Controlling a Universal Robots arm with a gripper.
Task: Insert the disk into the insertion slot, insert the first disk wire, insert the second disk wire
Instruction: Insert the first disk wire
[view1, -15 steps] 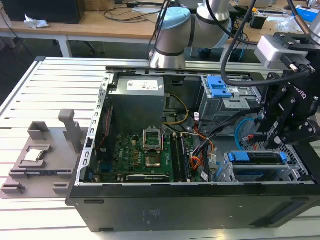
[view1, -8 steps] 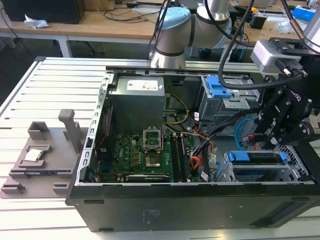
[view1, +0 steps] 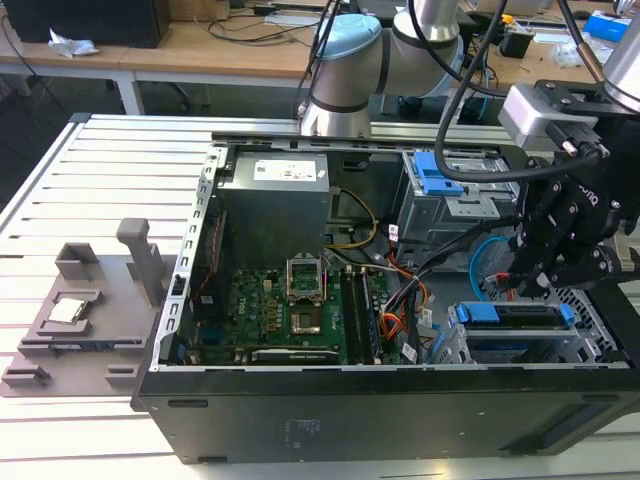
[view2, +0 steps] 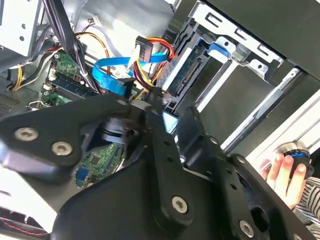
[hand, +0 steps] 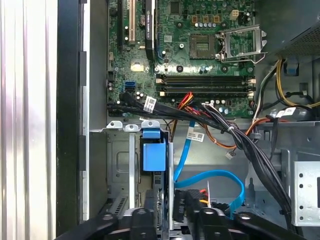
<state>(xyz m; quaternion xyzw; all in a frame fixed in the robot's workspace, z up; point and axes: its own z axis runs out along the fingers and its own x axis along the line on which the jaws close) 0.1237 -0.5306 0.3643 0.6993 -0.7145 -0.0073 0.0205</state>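
A: Where is the disk (view1: 510, 314)?
B: Right of the looping second disk wire (hand: 215, 174), it lies in the insertion slot (view1: 520, 352) at the case's near right corner; my gripper (view1: 522, 283) hangs just above.
A: Your grip?
B: Partly open.

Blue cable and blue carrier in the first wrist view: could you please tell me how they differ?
The cable is thin, flat and curls in a loop; the carrier is blocky. The cable lies beside the slot; the carrier sits in it. Both are bright blue.
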